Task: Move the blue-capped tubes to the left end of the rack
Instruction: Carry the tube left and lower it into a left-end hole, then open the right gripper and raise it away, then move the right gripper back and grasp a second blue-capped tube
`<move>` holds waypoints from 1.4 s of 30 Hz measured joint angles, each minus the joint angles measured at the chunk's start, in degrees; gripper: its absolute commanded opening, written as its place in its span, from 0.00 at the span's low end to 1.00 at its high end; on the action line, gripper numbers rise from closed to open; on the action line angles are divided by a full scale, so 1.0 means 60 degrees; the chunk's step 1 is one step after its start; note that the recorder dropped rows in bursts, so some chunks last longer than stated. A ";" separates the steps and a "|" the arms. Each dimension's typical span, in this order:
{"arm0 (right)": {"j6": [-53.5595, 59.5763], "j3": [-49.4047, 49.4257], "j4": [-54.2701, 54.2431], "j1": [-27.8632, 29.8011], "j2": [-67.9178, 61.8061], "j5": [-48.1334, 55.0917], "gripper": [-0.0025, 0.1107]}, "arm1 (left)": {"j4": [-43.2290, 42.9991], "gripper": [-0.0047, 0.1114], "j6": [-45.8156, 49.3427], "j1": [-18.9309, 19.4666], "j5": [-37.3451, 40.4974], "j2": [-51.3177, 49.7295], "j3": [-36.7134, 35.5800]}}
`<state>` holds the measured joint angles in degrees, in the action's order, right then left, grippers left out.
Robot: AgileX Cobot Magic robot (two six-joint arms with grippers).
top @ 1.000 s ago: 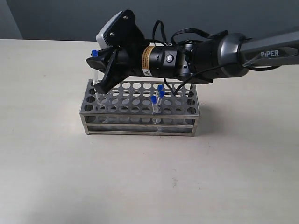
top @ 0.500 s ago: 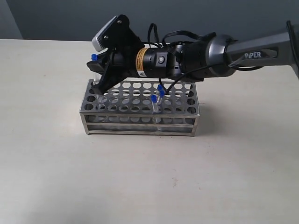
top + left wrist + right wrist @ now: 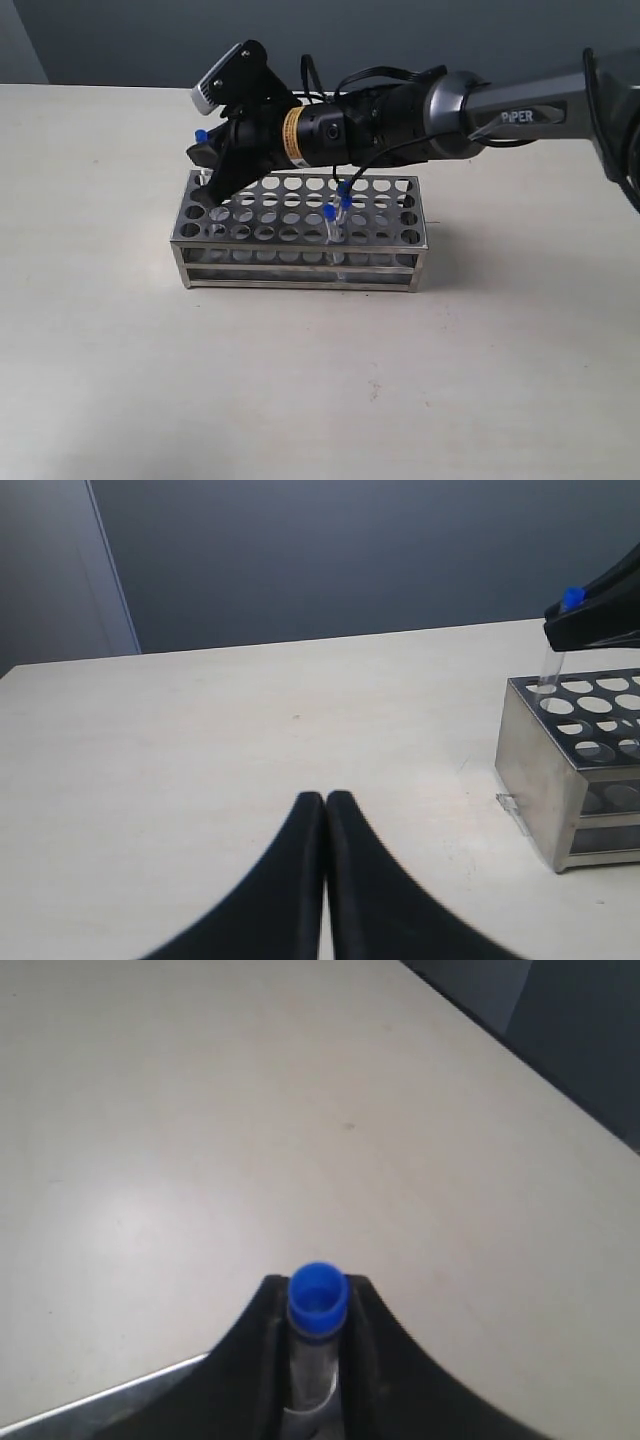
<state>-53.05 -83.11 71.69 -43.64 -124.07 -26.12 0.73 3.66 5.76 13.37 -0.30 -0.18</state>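
The shiny metal rack (image 3: 300, 262) stands mid-table. My right gripper (image 3: 204, 172) reaches across to its left end, shut on one blue-capped tube (image 3: 201, 135). That tube is upright, its lower end in the back corner hole at the left end. The right wrist view shows the blue cap (image 3: 318, 1300) clamped between the right gripper (image 3: 317, 1286) fingers. Three more blue-capped tubes (image 3: 340, 203) stand in holes right of the rack's middle. In the left wrist view my left gripper (image 3: 326, 798) hovers shut and empty, off to the side of the rack (image 3: 530, 770); the held tube (image 3: 549, 665) shows there too.
The right arm's black body and cables (image 3: 380, 125) hang over the back of the rack. Bare beige table (image 3: 300, 380) lies in front and to both sides. A dark wall (image 3: 350, 550) stands behind the table.
The right arm has shifted left and dropped, lowering the held tube further into the left-end corner hole. The three other tubes have not moved.
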 measured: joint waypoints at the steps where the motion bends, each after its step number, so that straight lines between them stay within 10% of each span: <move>1: -0.0115 -0.0019 0.0037 0.0000 -0.0073 0.0016 0.02 | 0.0000 0.05 0.0000 0.0000 0.0000 0.0000 0.0000; 10: -0.0320 -0.0053 0.0140 0.0000 -0.0155 0.0063 0.32 | 0.0000 0.05 0.0000 0.0000 0.0000 0.0000 0.0000; 30: -0.1087 0.0283 0.0435 0.0175 0.2738 0.2969 0.32 | 0.0000 0.05 0.0000 0.0000 0.0000 0.0000 0.0000; 42: -0.1149 0.5593 -0.0267 0.1779 0.5646 0.0717 0.32 | 0.0000 0.05 0.0000 0.0000 0.0000 0.0000 0.0000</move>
<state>-59.94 -49.56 70.09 -32.97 -90.19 -21.82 0.73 3.66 5.76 13.37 -0.30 -0.18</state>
